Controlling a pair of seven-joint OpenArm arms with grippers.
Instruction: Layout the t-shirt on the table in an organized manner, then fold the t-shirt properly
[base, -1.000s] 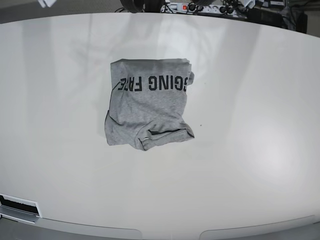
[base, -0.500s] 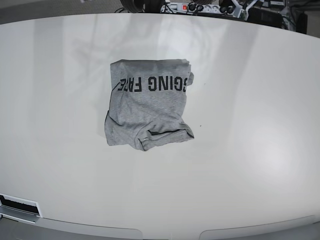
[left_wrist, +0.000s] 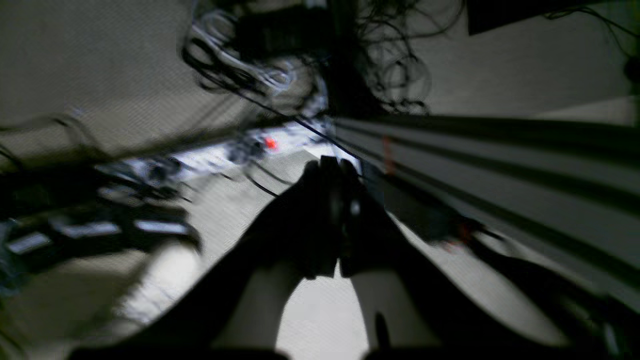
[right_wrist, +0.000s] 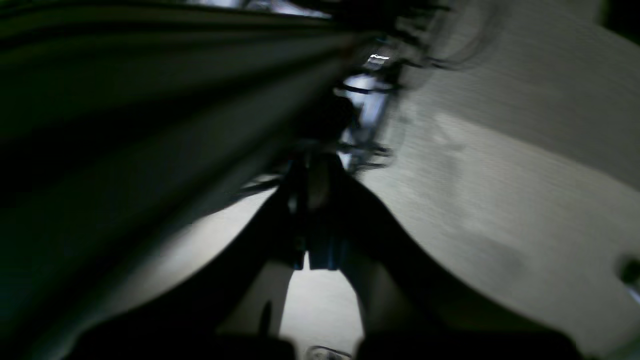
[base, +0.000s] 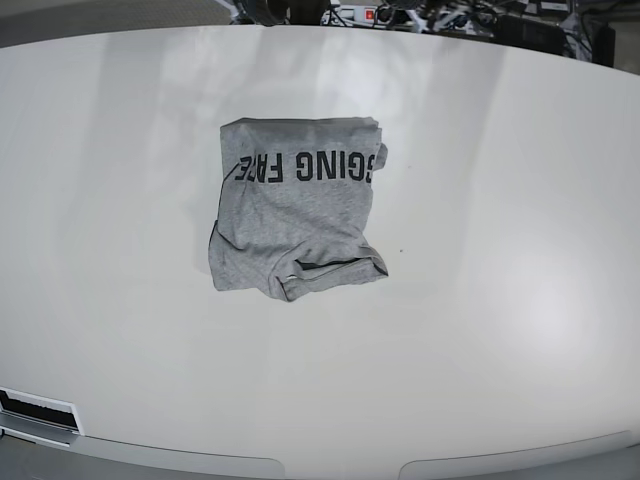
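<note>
Lying near the middle of the white table, the folded grey t-shirt shows black lettering along its far edge. Both wrist views are blurred; the left gripper and right gripper are clenched on nothing.

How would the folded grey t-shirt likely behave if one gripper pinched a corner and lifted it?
The t-shirt looks like soft knit, so it would probably droop and unfold. Its near edge already bunches unevenly, suggesting loose layers that could slip apart. On the glossy table it would likely slide easily if pushed.
</note>
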